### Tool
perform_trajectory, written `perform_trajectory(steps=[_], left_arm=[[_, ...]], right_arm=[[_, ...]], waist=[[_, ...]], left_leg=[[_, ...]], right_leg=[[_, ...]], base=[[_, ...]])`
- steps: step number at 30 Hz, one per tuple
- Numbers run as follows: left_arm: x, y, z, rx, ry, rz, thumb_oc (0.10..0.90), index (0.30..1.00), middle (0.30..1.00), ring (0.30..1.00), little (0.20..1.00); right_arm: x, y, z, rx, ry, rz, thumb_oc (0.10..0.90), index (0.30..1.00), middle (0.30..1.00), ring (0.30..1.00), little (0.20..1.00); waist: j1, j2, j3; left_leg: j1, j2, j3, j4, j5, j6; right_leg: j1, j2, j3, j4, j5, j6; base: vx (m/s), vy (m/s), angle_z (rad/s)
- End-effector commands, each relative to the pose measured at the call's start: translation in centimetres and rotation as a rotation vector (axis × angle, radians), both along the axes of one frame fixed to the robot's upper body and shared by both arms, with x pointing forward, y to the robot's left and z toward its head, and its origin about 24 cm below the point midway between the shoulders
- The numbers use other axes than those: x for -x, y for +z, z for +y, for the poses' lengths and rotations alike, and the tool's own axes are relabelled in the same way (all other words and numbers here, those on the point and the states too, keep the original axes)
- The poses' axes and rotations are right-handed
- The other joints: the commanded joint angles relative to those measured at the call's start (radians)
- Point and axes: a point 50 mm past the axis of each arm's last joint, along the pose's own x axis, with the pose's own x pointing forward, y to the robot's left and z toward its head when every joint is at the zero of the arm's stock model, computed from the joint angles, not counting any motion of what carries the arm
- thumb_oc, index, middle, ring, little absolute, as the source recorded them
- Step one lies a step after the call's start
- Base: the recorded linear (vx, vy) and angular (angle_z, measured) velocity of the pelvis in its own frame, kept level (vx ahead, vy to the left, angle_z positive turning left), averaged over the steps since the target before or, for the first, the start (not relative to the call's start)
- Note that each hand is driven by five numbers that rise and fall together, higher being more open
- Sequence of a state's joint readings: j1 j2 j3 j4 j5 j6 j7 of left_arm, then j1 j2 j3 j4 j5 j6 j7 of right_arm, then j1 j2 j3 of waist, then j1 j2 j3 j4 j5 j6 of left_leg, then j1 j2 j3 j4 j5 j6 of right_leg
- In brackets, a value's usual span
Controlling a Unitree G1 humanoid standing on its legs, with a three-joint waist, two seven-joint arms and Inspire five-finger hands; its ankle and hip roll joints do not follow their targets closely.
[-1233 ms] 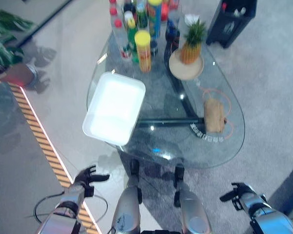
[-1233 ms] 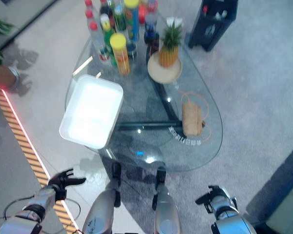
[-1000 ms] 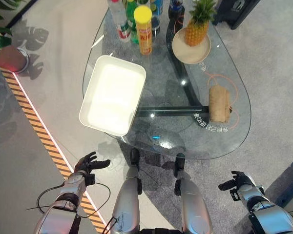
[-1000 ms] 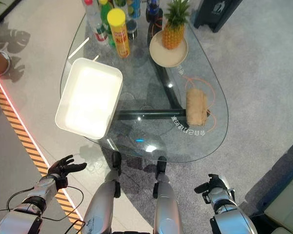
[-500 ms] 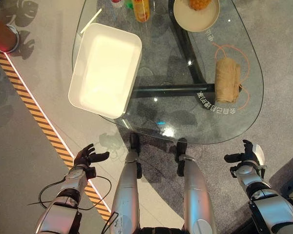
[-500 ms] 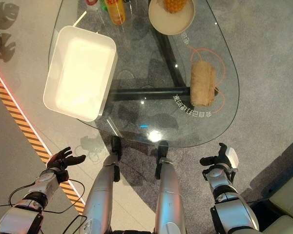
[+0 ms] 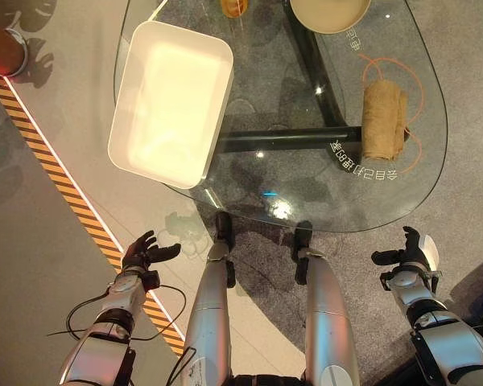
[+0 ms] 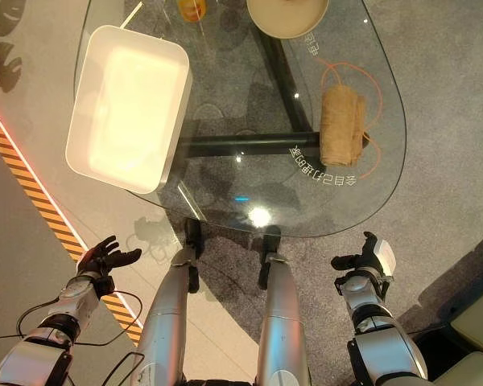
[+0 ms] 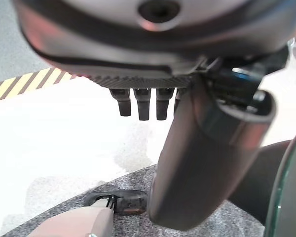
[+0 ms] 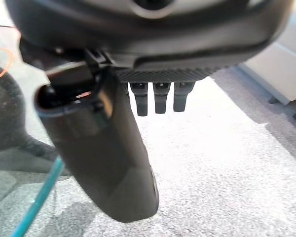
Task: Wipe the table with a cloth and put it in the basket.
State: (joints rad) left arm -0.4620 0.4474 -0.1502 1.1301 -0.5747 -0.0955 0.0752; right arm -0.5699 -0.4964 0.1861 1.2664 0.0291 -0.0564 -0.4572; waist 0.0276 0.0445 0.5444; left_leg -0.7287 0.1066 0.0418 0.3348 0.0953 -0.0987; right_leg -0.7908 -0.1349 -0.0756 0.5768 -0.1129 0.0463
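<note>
Seen from the head, the folded cloth (image 7: 384,121) lies on the glass table (image 7: 322,193), right side, well apart from the white basket (image 7: 185,34). The left hand (image 7: 145,253) and right hand (image 7: 408,256) hang below the near rim. Each wrist view adds straight, empty fingers (image 9: 143,106) over floor.

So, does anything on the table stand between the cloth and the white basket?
Nothing visible does. Bare table glass lies between the cloth and the basket; the plate sits farther back, off that path.
</note>
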Motion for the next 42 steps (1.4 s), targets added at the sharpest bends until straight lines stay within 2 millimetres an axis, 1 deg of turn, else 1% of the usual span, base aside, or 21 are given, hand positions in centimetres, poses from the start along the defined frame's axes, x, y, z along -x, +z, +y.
perform_trajectory(steps=[1, 5, 6, 7, 8, 10, 12, 14, 16, 19, 21, 22, 27, 28, 29, 31, 32, 33, 34, 39, 42], left_arm=[[2.2, -0.7, 2.6, -0.051, 0.087, 0.038, 0.8, 0.9, 0.9, 0.9, 0.9], [2.2, -0.8, 2.5, -0.047, 0.084, 0.045, 0.8, 0.9, 0.9, 0.9, 0.9], [2.3, -0.8, 2.5, -0.046, 0.083, 0.047, 0.8, 0.9, 0.9, 0.9, 0.9], [2.5, -1.0, 2.7, -0.047, 0.081, 0.052, 0.8, 0.9, 0.9, 0.9, 0.9], [2.7, -1.2, 2.6, -0.048, 0.078, 0.055, 0.8, 0.9, 0.9, 0.9, 0.9], [3.0, -1.5, 2.5, -0.051, 0.074, 0.06, 0.8, 0.9, 0.9, 0.9, 0.9], [3.3, -1.7, 2.5, -0.052, 0.073, 0.066, 0.8, 0.9, 0.9, 0.9, 0.9], [3.6, -1.8, 2.7, -0.057, 0.066, 0.073, 0.8, 0.9, 0.9, 0.9, 0.9], [3.5, -1.7, 2.9, -0.06, 0.061, 0.073, 0.8, 0.9, 0.9, 0.9, 0.9], [3.3, -1.4, 3.0, -0.063, 0.054, 0.074, 0.8, 0.9, 0.9, 0.9, 0.9], [3.2, -1.4, 3.0, -0.063, 0.053, 0.073, 0.8, 0.9, 0.9, 0.9, 0.9], [3.1, -1.3, 3.1, -0.062, 0.053, 0.071, 0.8, 0.9, 0.9, 0.9, 0.9], [2.9, -0.8, 3.4, -0.063, 0.058, 0.064, 0.8, 0.9, 0.9, 0.9, 0.9], [2.8, -0.7, 3.5, -0.064, 0.06, 0.061, 0.8, 0.9, 0.9, 0.9, 0.9], [2.7, -0.6, 3.6, -0.064, 0.062, 0.061, 0.8, 0.9, 0.9, 0.9, 0.9], [2.6, -0.5, 3.6, -0.064, 0.066, 0.056, 0.8, 0.9, 0.9, 0.9, 0.9], [2.5, -0.4, 3.6, -0.062, 0.067, 0.055, 0.8, 0.9, 0.9, 0.9, 0.9], [2.3, -0.4, 3.4, -0.059, 0.069, 0.052, 0.8, 0.9, 0.9, 0.9, 0.9], [2.3, -0.4, 3.4, -0.058, 0.069, 0.052, 0.8, 0.9, 0.9, 0.9, 0.9], [2.1, -0.5, 2.7, -0.042, 0.072, 0.036, 0.8, 0.9, 0.9, 0.9, 0.9], [2.1, -0.6, 2.2, -0.034, 0.07, 0.029, 0.8, 0.9, 0.9, 0.9, 0.9]], right_arm=[[2.5, 0.5, -3.7, 0.114, -0.108, 0.009, 0.8, 0.9, 0.9, 0.9, 0.9], [2.7, 0.5, -4.1, 0.061, -0.168, -0.031, 0.8, 0.9, 0.9, 0.9, 0.9], [2.9, 0.6, -4.3, 0.012, -0.214, -0.061, 0.8, 0.9, 0.9, 0.9, 0.9], [3.3, 1.1, -5.2, -0.054, -0.344, -0.154, 0.8, 0.9, 0.9, 0.9, 0.9], [3.6, 1.3, -5.7, -0.072, -0.405, -0.197, 0.8, 0.9, 0.9, 0.9, 0.9], [4.0, 1.6, -6.1, -0.092, -0.472, -0.25, 0.8, 0.9, 0.9, 0.9, 0.9], [4.4, 2.4, -7.2, -0.109, -0.551, -0.31, 0.8, 0.9, 0.9, 0.9, 0.9], [4.6, 4.3, -9.0, -0.088, -0.632, -0.377, 0.8, 0.9, 0.9, 0.9, 0.9], [4.4, 5.8, -9.8, -0.063, -0.666, -0.413, 0.8, 0.9, 0.9, 0.9, 0.9], [4.1, 8.1, -10.7, 0.018, -0.699, -0.48, 0.8, 0.9, 0.9, 0.9, 0.9], [4.1, 8.9, -11.0, 0.064, -0.701, -0.5, 0.8, 0.9, 0.9, 0.9, 0.9], [3.9, 10.1, -11.3, 0.122, -0.707, -0.539, 0.8, 0.9, 0.9, 0.9, 0.9], [3.4, 13.8, -11.9, 0.208, -0.711, -0.688, 0.8, 0.9, 0.9, 0.9, 0.9], [3.0, 14.7, -11.8, 0.23, -0.694, -0.736, 0.8, 0.9, 0.9, 0.9, 0.9], [2.9, 14.9, -11.7, 0.234, -0.688, -0.749, 0.8, 0.9, 0.9, 0.9, 0.9], [1.8, 16.8, -10.9, 0.252, -0.638, -0.835, 0.8, 0.9, 0.9, 0.9, 0.9], [1.0, 17.9, -10.1, 0.266, -0.59, -0.89, 0.8, 0.9, 0.9, 0.9, 0.9], [0.3, 18.6, -9.4, 0.268, -0.555, -0.923, 0.8, 0.9, 0.9, 0.9, 0.9], [0.2, 18.7, -9.2, 0.269, -0.548, -0.928, 0.8, 0.9, 0.9, 0.9, 0.9], [-2.4, 21.3, -4.6, 0.287, -0.366, -1.054, 0.8, 0.9, 0.9, 0.9, 0.9], [-3.1, 22.6, -2.5, 0.297, -0.273, -1.114, 0.8, 0.9, 0.9, 0.9, 0.9]], waist=[[-0.005, -0.007, -0.024], [-0.004, -0.007, -0.024], [-0.004, -0.007, -0.024], [-0.004, -0.008, -0.024], [-0.003, -0.008, -0.024], [-0.003, -0.009, -0.024], [-0.002, -0.008, -0.024], [0.001, -0.008, -0.024], [0.004, -0.009, -0.024], [0.006, -0.011, -0.024], [0.005, -0.011, -0.024], [0.005, -0.012, -0.024], [0.004, -0.013, -0.024], [0.003, -0.013, -0.024], [0.003, -0.014, -0.024], [0.0, -0.016, -0.024], [-0.003, -0.016, -0.024], [-0.005, -0.016, -0.024], [-0.006, -0.016, -0.024], [-0.017, -0.016, -0.024], [-0.021, -0.013, -0.024]], left_leg=[[-0.044, -0.035, -0.031, 0.175, -0.153, 0.037], [-0.043, -0.037, -0.037, 0.18, -0.154, 0.035], [-0.042, -0.038, -0.038, 0.18, -0.155, 0.035], [-0.037, -0.037, -0.038, 0.181, -0.158, 0.035], [-0.033, -0.037, -0.039, 0.18, -0.159, 0.036], [-0.028, -0.038, -0.037, 0.179, -0.161, 0.037], [-0.024, -0.04, -0.037, 0.177, -0.16, 0.037], [-0.021, -0.041, -0.036, 0.174, -0.161, 0.039], [-0.019, -0.042, -0.035, 0.166, -0.158, 0.04], [-0.016, -0.045, -0.034, 0.156, -0.155, 0.041], [-0.015, -0.045, -0.033, 0.152, -0.154, 0.042], [-0.013, -0.046, -0.031, 0.145, -0.152, 0.043], [-0.012, -0.049, -0.031, 0.129, -0.148, 0.043], [-0.013, -0.05, -0.03, 0.124, -0.146, 0.043], [-0.012, -0.05, -0.03, 0.122, -0.146, 0.043], [-0.009, -0.051, -0.029, 0.109, -0.142, 0.042], [-0.006, -0.052, -0.027, 0.101, -0.139, 0.04], [-0.004, -0.054, -0.026, 0.095, -0.137, 0.039], [-0.004, -0.054, -0.025, 0.093, -0.136, 0.039], [-0.002, -0.06, -0.021, 0.072, -0.129, 0.036], [-0.001, -0.062, -0.016, 0.064, -0.129, 0.035]], right_leg=[[0.009, -0.012, -0.062, 0.007, 0.008, 0.003], [0.01, -0.007, -0.06, 0.01, 0.006, 0.0], [0.011, -0.007, -0.058, 0.01, 0.005, 0.0], [0.016, -0.006, -0.058, 0.009, 0.005, 0.001], [0.02, -0.005, -0.057, 0.008, 0.004, 0.002], [0.026, -0.003, -0.057, 0.004, 0.007, 0.003], [0.03, -0.002, -0.057, -0.003, 0.013, 0.005], [0.035, -0.004, -0.059, -0.014, 0.02, 0.007], [0.036, -0.006, -0.063, -0.024, 0.027, 0.008], [0.037, -0.006, -0.064, -0.034, 0.036, 0.011], [0.037, -0.006, -0.064, -0.039, 0.04, 0.013], [0.039, -0.007, -0.065, -0.048, 0.044, 0.015], [0.04, -0.009, -0.067, -0.067, 0.055, 0.022], [0.039, -0.008, -0.067, -0.072, 0.057, 0.025], [0.039, -0.008, -0.067, -0.074, 0.058, 0.025], [0.04, -0.006, -0.068, -0.086, 0.061, 0.026], [0.044, -0.006, -0.069, -0.095, 0.063, 0.027], [0.046, -0.005, -0.071, -0.102, 0.065, 0.028], [0.046, -0.005, -0.071, -0.104, 0.066, 0.028], [0.048, -0.001, -0.073, -0.128, 0.067, 0.025], [0.049, 0.0, -0.072, -0.136, 0.064, 0.024]], base=[[0.04, -0.015, 0.03], [0.05, 0.002, 0.03], [0.05, 0.004, 0.03], [0.06, -0.002, 0.02], [0.06, -0.01, 0.02], [0.04, -0.01, 0.02], [0.04, -0.001, 0.02], [0.02, 0.0, 0.0], [0.0, 0.0, 0.0], [0.0, 0.0, 0.0], [0.0, 0.0, 0.0], [0.0, 0.0, 0.0], [0.0, 0.0, 0.0], [-0.03, 0.009, 0.03], [-0.03, 0.012, 0.04], [-0.01, 0.016, 0.01], [-0.03, 0.038, 0.03], [-0.02, 0.034, 0.03], [-0.02, 0.032, 0.02], [-0.03, 0.041, 0.01], [-0.02, 0.044, 0.0]])
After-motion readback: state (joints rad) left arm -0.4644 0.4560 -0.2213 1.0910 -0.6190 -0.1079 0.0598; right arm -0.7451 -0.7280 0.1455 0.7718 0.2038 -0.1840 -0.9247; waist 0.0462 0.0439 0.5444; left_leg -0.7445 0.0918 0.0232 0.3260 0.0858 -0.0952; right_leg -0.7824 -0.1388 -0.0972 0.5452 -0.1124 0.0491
